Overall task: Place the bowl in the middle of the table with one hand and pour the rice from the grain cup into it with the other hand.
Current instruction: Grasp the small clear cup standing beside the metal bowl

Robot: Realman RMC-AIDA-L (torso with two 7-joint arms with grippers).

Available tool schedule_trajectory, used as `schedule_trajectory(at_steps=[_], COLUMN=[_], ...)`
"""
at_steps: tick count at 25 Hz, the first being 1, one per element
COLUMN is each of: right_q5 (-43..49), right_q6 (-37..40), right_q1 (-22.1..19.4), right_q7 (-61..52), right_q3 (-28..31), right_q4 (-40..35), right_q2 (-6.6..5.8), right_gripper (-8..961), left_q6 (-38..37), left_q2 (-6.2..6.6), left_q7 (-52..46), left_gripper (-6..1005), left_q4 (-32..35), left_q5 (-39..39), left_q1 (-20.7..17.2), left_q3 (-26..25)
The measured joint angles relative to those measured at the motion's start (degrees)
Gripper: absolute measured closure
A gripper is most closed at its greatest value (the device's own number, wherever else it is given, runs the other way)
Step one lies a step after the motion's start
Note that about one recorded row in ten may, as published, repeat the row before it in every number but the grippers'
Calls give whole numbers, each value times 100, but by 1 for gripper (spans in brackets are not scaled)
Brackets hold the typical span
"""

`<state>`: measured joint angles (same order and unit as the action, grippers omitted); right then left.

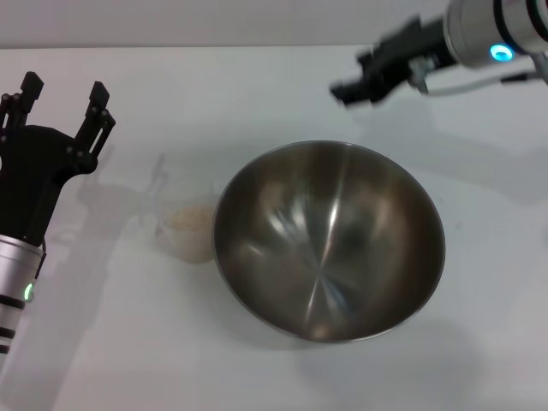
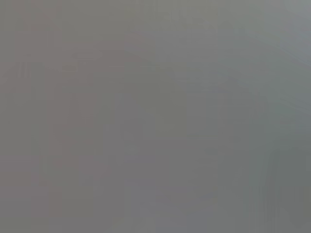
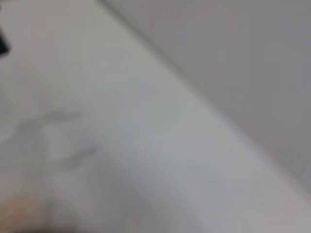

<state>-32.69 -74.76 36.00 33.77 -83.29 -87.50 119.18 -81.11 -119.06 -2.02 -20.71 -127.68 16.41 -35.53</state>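
The steel bowl stands upright and empty on the middle of the white table. The clear grain cup stands right beside the bowl's left rim, with pale rice inside it. My left gripper is open and empty, left of the cup and apart from it. My right gripper is open and empty, above the table beyond the bowl's far right rim, clear of it. The left wrist view shows only flat grey. The right wrist view shows bare table.
The table's far edge meets a grey wall at the back. Bare tabletop lies in front of the bowl and to its right.
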Motion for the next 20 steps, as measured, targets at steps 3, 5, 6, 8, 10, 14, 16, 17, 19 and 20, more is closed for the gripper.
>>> schedule_trajectory(at_steps=[3,5,6,8,10,14,16,17,19,20], right_q5=[247,273,287,293,283,284,248,248,232,231], right_q6=[1558,2101,2658,3660,4885,7631,9672,9672,10911,11514], right_q1=[-412,-590,-737,-1012,-1309,-1764,-1951,-1951,-2011,-2031], right_q7=[169,233,273,303,331,357,182,182,-94,-275], right_q3=[-594,-793,-962,-1279,-1660,-2511,-3158,-3158,-3558,-3739], right_q4=[-324,-359,-366,-333,-192,448,1212,1212,1818,2153], right_q2=[0,4,7,14,17,17,24,24,37,41], right_gripper=[411,411,411,411,411,410,410,410,411,411], left_q6=[-4,-6,-9,-10,-10,-3,16,16,19,20], left_q2=[4,5,6,6,6,6,6,6,7,9], left_q7=[13,19,20,20,21,35,23,23,13,12], left_gripper=[281,282,282,283,284,286,287,287,288,289], left_q4=[2,2,5,5,6,6,6,6,6,5], left_q5=[4,4,6,7,8,15,17,17,19,17], left_q1=[-17,-24,-33,-33,-33,-24,-7,-7,-6,-3], left_q3=[-18,-27,-40,-41,-42,-48,-95,-95,-119,-120])
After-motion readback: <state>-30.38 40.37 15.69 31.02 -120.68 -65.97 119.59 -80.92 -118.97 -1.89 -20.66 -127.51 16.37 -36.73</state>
